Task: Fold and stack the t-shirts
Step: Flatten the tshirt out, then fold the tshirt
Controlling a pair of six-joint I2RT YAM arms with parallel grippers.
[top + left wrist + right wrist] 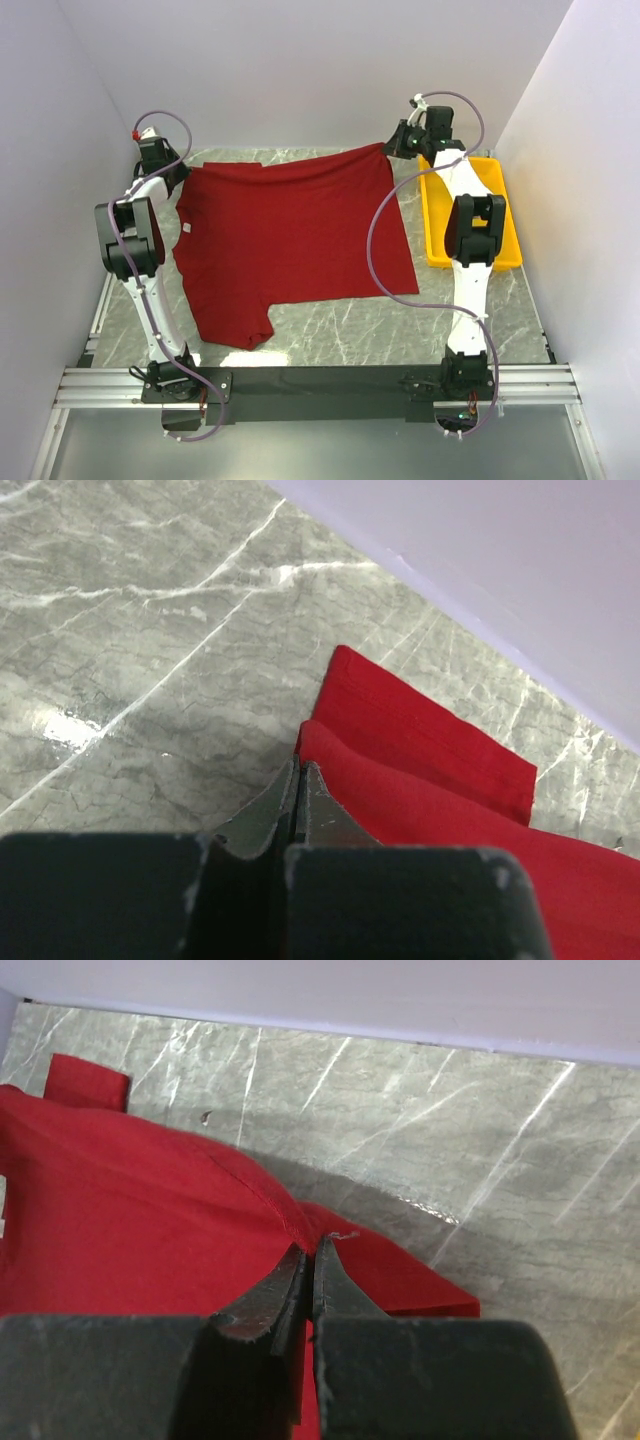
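The maroon t-shirt (290,240) lies spread over the marble table, its white neck tag (186,229) toward the left. My left gripper (176,170) sits at the shirt's far left corner. In the left wrist view its jaws (300,766) are shut, with a fold of the t-shirt (420,780) rising to the tips. At the far right corner, my right gripper (392,148) holds the hem slightly off the table. The right wrist view shows that gripper (310,1248) shut on bunched cloth of the t-shirt (130,1220) at a seam.
A yellow plastic tray (433,215) stands along the right side, under the right arm. White walls close off the back and both sides. Bare marble (340,340) shows in front of the shirt.
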